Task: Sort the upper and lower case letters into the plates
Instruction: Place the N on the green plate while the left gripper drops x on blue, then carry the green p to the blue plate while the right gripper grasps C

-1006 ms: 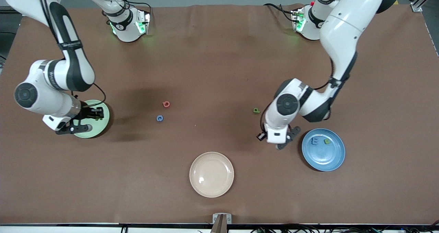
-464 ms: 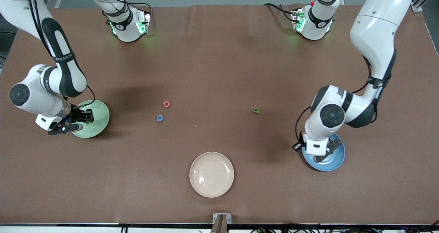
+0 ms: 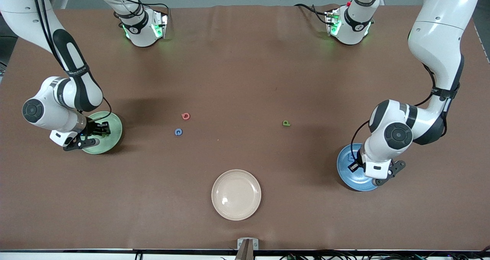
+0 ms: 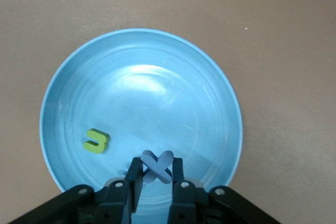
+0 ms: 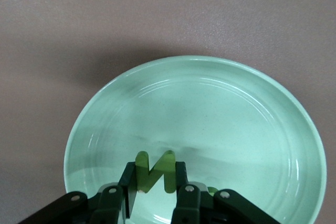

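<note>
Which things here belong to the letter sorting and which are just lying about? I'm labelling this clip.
Job: blue plate, mint plate, blue X in left gripper, green N in right gripper, loose letters.
Lying about: cream plate.

Mint green plate (image 3: 111, 137) lies flat toward the right arm's end; blue plate (image 3: 346, 172) lies flat toward the left arm's end, holding a lime letter (image 4: 96, 141).
</note>
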`<move>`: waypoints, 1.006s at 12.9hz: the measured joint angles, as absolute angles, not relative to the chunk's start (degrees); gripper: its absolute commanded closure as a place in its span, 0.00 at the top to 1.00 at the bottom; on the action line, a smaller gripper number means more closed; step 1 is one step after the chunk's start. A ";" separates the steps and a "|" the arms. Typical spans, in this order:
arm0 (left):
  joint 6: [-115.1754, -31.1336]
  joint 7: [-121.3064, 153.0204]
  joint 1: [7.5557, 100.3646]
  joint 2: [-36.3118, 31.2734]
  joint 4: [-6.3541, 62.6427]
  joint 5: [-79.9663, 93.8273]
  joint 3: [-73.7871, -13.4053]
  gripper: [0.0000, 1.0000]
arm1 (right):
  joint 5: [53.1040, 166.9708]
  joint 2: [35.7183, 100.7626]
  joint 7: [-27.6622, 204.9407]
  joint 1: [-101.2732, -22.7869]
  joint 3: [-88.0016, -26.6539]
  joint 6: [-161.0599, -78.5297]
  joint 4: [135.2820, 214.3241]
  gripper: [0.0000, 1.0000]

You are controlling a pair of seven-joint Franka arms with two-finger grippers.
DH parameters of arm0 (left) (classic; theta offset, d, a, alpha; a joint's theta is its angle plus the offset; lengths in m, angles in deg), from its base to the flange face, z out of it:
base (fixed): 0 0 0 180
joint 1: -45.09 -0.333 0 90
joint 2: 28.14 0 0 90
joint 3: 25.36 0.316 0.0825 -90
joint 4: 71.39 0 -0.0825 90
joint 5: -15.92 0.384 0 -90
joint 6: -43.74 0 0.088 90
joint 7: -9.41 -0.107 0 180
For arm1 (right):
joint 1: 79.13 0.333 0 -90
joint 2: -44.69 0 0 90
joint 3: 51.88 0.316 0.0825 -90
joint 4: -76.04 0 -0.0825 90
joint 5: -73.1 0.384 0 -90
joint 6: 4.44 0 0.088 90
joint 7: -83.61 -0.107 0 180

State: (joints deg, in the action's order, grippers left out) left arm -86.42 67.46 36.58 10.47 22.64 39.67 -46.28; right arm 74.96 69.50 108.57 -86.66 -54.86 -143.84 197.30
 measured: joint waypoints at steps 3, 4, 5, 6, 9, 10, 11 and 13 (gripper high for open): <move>-86.42 67.88 36.76 10.53 22.86 39.67 -46.71 1.00 | 74.96 70.60 108.60 -86.66 -54.78 -145.25 197.36 0.24; -86.33 68.37 36.89 10.50 23.01 39.67 -47.24 1.00 | 74.96 71.24 108.60 -86.66 -54.74 -145.92 197.37 0.32; -86.07 68.99 36.94 10.38 23.48 39.67 -48.26 1.00 | 74.96 71.54 108.60 -86.66 -54.73 -146.20 197.35 0.73; -85.91 69.72 37.00 10.13 24.28 39.67 -49.65 1.00 | 74.96 71.44 108.60 -86.66 -54.71 -146.19 197.34 0.99; -86.45 75.96 37.82 8.63 29.24 39.68 -54.74 0.88 | 74.97 70.87 108.59 -86.60 -54.12 -143.79 196.71 1.00; -87.71 78.10 39.02 8.33 31.10 39.70 -55.55 0.86 | 74.98 69.56 108.36 -86.25 -53.77 -140.79 195.67 1.00; -89.29 79.73 40.68 8.21 32.73 39.71 -55.77 0.85 | 75.01 67.33 107.15 -85.32 -53.47 -136.73 194.29 1.00; -92.16 85.04 44.23 8.27 34.99 39.71 -55.73 0.77 | 75.03 61.65 102.31 -80.95 -53.07 -129.99 192.47 1.00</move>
